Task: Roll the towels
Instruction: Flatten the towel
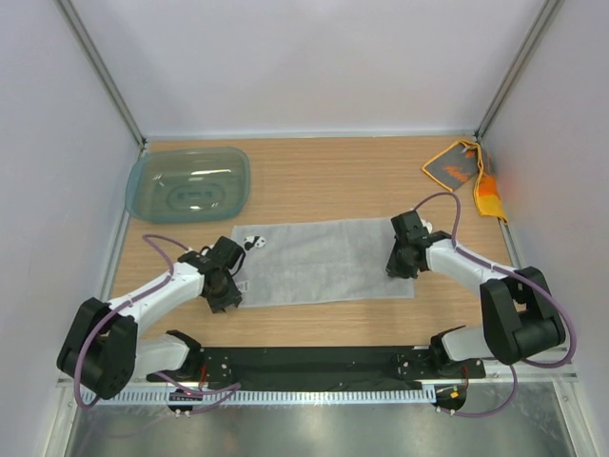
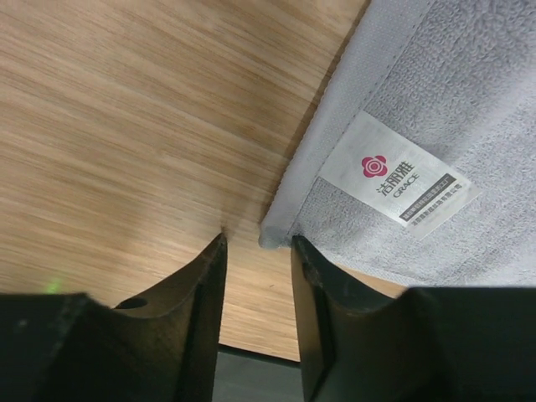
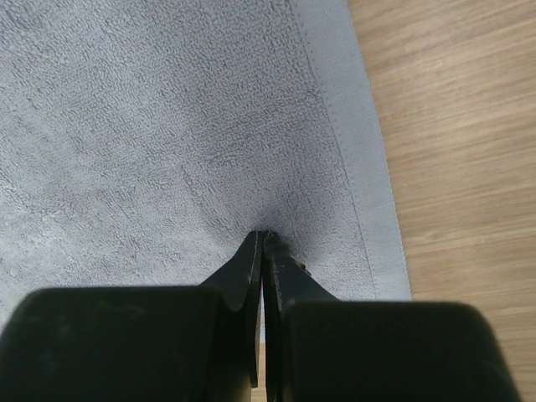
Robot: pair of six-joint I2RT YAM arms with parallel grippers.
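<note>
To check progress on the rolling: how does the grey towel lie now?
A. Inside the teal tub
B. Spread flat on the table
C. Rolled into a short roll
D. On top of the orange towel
B: the grey towel lies open as a flat rectangle on the table, with no roll begun.

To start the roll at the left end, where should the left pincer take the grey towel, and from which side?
Probably take the grey towel at its hemmed corner beside the label, coming over the table from the left: it lies flat, and this corner faces the left pincer.
</note>
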